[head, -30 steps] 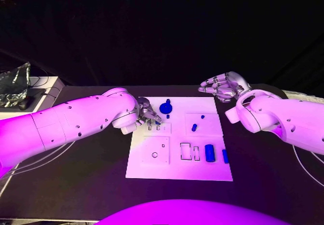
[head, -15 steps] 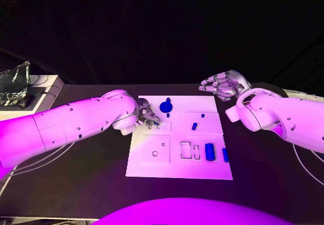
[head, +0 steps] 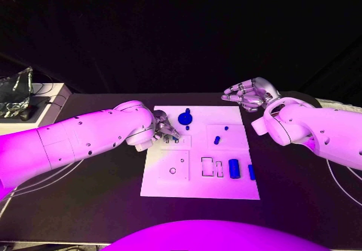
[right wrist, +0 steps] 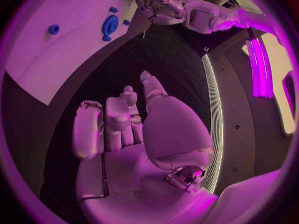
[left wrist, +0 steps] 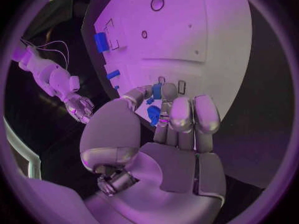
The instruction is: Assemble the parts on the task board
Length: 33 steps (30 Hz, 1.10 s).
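1. The task board (head: pixel 200 183) lies flat in the middle of the black bench (head: pixel 98 193), its long sides running from the near edge toward the far edge.
2. The left hand (head: pixel 165 130) hangs over the board's left edge, toward the far left corner. In the left wrist view its fingers (left wrist: pixel 181 115) are drawn close together and a small blue part (left wrist: pixel 156 91) sits right at their tips, just above the board; whether the tips actually pinch it cannot be told.
3. A second small blue piece (left wrist: pixel 153 114) shows just beside the same fingers, lower down.
4. The board has several recesses: a square one with a round hole (head: pixel 172 171) near its left edge, and two narrow rectangular slots (head: pixel 212 167) beside it. These look unfilled.
5. A round blue part (head: pixel 184 119) rests near the far edge of the board, with a tiny blue piece just beside it.
6. A short blue peg (head: pixel 216 140) sits in the right half of the board.
7. A blue cylinder (head: pixel 235 169) and a thin blue bar (head: pixel 251 173) lie side by side near the board's right edge, toward the near side.
8. The right hand (head: pixel 249 95) is held off the board, beyond its far right corner, above the bench. Its fingers (right wrist: pixel 118 115) are loosely curled and hold nothing.
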Each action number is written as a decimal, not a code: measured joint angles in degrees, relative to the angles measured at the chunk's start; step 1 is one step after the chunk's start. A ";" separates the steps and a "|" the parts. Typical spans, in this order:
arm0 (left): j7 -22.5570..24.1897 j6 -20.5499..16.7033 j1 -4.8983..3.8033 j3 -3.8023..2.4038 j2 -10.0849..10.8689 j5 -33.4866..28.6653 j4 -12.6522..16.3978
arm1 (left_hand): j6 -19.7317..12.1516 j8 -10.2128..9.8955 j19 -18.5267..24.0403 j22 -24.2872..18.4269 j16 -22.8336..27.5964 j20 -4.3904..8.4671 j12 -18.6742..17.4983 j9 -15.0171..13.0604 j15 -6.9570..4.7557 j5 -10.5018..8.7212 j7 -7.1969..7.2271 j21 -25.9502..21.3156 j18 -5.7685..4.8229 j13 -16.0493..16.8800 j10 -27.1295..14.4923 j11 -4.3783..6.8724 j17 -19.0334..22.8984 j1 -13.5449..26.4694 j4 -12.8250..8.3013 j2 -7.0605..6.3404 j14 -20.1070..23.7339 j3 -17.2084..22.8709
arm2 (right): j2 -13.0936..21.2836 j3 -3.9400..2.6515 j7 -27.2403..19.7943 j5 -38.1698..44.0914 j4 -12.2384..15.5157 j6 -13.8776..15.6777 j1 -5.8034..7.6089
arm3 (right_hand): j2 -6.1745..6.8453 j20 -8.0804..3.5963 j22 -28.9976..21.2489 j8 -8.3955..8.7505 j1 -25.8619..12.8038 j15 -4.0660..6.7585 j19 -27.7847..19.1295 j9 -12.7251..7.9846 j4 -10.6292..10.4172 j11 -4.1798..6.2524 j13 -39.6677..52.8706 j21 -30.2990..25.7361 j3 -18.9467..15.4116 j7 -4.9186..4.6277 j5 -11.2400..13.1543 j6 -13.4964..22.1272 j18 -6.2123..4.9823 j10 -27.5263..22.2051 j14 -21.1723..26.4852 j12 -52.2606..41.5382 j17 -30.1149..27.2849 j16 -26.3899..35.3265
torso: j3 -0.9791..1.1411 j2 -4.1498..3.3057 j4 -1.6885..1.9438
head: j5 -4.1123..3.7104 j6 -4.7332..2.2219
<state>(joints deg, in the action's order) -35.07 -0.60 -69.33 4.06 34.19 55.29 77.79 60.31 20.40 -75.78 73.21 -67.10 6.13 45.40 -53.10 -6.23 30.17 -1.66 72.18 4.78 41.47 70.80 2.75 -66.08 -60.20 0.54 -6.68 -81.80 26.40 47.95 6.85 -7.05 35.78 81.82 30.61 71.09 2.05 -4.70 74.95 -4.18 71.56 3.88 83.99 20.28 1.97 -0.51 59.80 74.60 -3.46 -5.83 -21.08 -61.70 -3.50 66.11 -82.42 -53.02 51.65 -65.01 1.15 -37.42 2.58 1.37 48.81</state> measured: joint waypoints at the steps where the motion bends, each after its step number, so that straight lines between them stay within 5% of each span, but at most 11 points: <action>1: 0.01 0.04 0.04 0.02 -0.05 0.03 -0.01 | 0.00 -0.10 0.00 0.00 0.00 0.00 0.00 0.00 0.00 0.11 0.00 0.00 0.00 0.00 0.00 0.00 0.00 0.00 0.00 0.00 0.00 0.00 | 0.00 0.00 0.00 0.00 0.00 -0.01 0.00 | 0.00 0.00 0.00 0.00 0.00 0.00 0.00 -0.19 0.00 -0.01 0.00 0.00 0.00 0.00 0.00 0.00 0.00 0.01 0.00 0.00 0.00 0.00 | -0.01 -0.01 0.00 | -0.02 0.01; 33: -0.01 1.87 0.26 0.46 -0.56 0.43 -0.75 | 0.03 -0.47 0.01 0.46 -0.01 0.00 -0.35 -0.08 0.01 0.13 0.03 0.00 0.00 0.32 0.19 -0.18 0.24 -0.01 0.00 0.01 0.01 0.00 | -0.02 0.00 0.01 0.06 -0.01 -0.23 -0.01 | 0.00 0.00 -0.02 0.00 0.00 0.00 0.00 -0.34 0.00 -0.03 -0.02 0.00 0.00 0.01 0.00 0.00 0.00 0.03 0.00 0.00 0.00 0.00 | 0.01 -0.01 0.00 | 0.02 0.51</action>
<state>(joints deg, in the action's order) -35.09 1.27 -69.07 4.52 33.63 55.72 77.04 60.34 19.92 -75.77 73.67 -67.11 6.13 45.05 -53.18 -6.22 30.30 -1.63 72.18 4.78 41.79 70.99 2.56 -65.84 -60.21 0.54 -6.67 -81.80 26.40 47.93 6.85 -7.03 35.85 81.81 30.38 71.09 2.05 -4.70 74.93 -4.18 71.56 3.88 83.99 19.94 1.97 -0.54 59.78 74.60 -3.46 -5.82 -21.08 -61.70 -3.50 66.15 -82.42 -53.02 51.65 -65.00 1.16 -37.42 2.58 1.39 49.32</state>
